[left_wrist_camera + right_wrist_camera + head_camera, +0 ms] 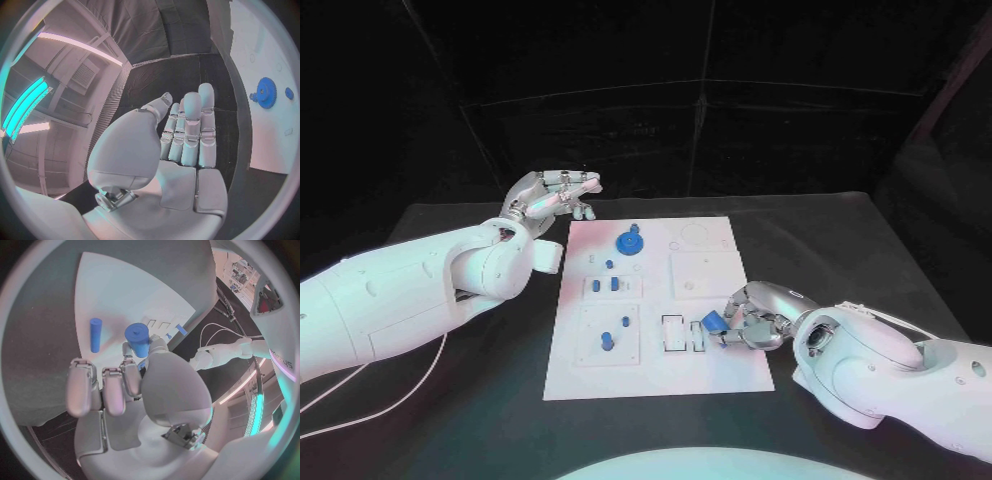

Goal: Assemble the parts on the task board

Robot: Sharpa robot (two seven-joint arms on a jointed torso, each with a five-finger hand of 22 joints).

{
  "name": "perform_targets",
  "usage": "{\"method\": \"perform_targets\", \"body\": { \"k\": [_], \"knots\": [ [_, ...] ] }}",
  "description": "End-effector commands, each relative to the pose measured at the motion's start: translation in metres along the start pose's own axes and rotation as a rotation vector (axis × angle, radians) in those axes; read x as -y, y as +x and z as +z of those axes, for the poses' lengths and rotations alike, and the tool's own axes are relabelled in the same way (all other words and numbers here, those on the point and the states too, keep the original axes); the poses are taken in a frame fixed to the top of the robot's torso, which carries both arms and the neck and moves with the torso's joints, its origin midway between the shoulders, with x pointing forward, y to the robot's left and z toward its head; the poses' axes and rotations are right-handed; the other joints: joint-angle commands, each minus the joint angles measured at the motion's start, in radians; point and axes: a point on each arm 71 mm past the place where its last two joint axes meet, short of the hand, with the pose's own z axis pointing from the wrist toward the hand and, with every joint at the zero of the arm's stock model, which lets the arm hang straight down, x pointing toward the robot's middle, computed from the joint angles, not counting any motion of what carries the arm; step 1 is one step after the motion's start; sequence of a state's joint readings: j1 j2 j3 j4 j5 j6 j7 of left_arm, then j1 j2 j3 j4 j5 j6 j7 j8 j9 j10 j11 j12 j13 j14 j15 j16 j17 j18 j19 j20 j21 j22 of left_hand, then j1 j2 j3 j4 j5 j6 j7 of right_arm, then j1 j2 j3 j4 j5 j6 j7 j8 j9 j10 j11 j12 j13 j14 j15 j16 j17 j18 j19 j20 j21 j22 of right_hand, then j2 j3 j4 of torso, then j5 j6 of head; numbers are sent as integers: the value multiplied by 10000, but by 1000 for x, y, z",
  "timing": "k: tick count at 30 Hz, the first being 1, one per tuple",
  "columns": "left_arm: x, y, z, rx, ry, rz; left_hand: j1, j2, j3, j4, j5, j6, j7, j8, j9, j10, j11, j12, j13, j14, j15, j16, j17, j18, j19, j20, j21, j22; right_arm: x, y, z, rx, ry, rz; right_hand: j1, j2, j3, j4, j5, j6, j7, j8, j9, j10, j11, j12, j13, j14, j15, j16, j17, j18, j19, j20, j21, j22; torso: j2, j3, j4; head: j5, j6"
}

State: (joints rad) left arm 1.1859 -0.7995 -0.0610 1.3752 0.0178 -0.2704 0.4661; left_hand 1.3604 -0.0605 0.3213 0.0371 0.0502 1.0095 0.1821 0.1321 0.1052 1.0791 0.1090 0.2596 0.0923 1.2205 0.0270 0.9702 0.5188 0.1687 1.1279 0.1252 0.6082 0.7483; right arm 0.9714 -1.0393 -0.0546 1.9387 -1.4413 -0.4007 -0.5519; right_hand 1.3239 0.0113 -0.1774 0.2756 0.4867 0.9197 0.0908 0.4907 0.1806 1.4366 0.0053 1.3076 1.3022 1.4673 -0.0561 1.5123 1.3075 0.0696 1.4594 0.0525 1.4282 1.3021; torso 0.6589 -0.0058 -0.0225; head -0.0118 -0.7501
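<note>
The white task board (711, 372) lies in the middle of the black table. My right hand (759, 318) hovers over the board's right edge and pinches a short blue cylinder (711, 321) between thumb and fingers, next to the black-outlined slots (678, 334). The right wrist view shows this cylinder (137, 338) in the fingers (128, 375) and another blue peg (95, 334) lying on the board (125, 285). A blue gear (630, 242) sits at the board's far end. My left hand (557, 196) hovers off the far left corner with fingers (187, 130) stretched out, holding nothing.
Several small blue pegs (606, 285) stand or lie along the board's left column, one lower down (607, 341). The left wrist view shows the gear (267, 92) and a small blue piece (289, 93) on the board (262, 40). Black table surrounds the board.
</note>
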Motion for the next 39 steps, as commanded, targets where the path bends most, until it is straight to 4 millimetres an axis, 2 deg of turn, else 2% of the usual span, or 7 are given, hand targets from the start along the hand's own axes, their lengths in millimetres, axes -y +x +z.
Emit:
{"method": "perform_targets", "body": {
  "k": [1, 12, 17, 22, 32, 34, 39],
  "knots": [
    [1, 2, 1, -165, 73, -93, 91, 23, -45, 10, 44, -48, -4, 32, -11, -35, -4, 38, 12, -51, -12, -57, -13, 144, 62, 34, -60, -13, -6, -1, 1, 227, -103, 942, -91, 126, -32, 95, 52, 153, -75, 49, 89, 63, -23, -51, -18, 791, -77, 20, 1397, -133, -11, -53, 26, -1, 13, -4, 17, 26, 9],
    [1, 4, 1, -217, 70, -116, 91, 23, -45, 10, 44, -48, -4, 32, -11, -35, -4, 38, 12, -51, -12, -57, -13, 144, 62, 34, -60, -13, -29, 13, 11, -451, -538, 1128, -388, 259, -204, 148, -159, 285, -136, 157, 166, 118, -67, -59, 48, 800, -108, 33, 1440, -136, -2, -80, 35, 21, 21, 2, 8, 82, -8],
    [1, 5, 1, -232, 68, -122, 91, 23, -45, 10, 44, -48, -4, 32, -11, -35, -4, 38, 12, -51, -12, -57, -13, 144, 62, 34, -60, -13, -37, 18, 16, -689, -588, 1065, -698, 393, -382, 148, -555, 541, -249, 318, 286, 162, -158, -86, 86, 803, -173, 35, 1456, -134, -1, -133, 33, 24, 33, -3, 24, 88, -9],
    [1, 5, 1, -245, 62, -128, 91, 23, -45, 10, 44, -48, -4, 33, -11, -35, -4, 39, 12, -51, -12, -57, -13, 144, 62, 34, -60, -14, -40, 20, 19, -665, -499, 1000, -864, 419, -533, 147, -730, 686, -334, 453, 401, 189, -227, -115, 108, 802, -235, 27, 1452, -133, -1, -190, 27, 18, 27, 8, 14, 109, -1],
    [1, 6, 2, -286, 51, -147, 102, 24, -55, 6, 43, -52, -3, 39, -11, -42, -3, 49, 14, -56, -13, -56, -17, 144, 65, 33, -68, -20, -46, 23, 22, -648, -497, 989, -962, 470, -641, 147, -884, 777, -400, 573, 511, 223, -285, -126, 142, 805, -286, 27, 1463, -135, 6, -240, 28, 27, 20, 2, 13, 124, -10],
    [1, 7, 2, -292, 49, -150, 102, 24, -55, 6, 43, -52, -3, 39, -11, -42, -3, 49, 14, -56, -13, -56, -17, 144, 65, 33, -68, -20, -47, 22, 23, -518, -489, 985, -1039, 495, -709, 147, -1130, 774, -413, 604, 554, 226, -299, -154, 139, 804, -299, 22, 1458, -135, 5, -257, 24, 25, 19, 0, 16, 122, -11],
    [1, 7, 2, -293, 43, -150, 102, 24, -55, 6, 43, -52, -3, 39, -11, -42, -3, 49, 14, -56, -13, -56, -17, 144, 65, 33, -68, -20, -45, 20, 24, -220, -419, 973, -1364, 547, -1011, 147, -2360, 706, -422, 687, 694, 180, -307, -349, 50, 782, -315, -41, 1358, -133, -4, -281, 1, 5, 15, -1, 19, 116, -6]
  ]
}}
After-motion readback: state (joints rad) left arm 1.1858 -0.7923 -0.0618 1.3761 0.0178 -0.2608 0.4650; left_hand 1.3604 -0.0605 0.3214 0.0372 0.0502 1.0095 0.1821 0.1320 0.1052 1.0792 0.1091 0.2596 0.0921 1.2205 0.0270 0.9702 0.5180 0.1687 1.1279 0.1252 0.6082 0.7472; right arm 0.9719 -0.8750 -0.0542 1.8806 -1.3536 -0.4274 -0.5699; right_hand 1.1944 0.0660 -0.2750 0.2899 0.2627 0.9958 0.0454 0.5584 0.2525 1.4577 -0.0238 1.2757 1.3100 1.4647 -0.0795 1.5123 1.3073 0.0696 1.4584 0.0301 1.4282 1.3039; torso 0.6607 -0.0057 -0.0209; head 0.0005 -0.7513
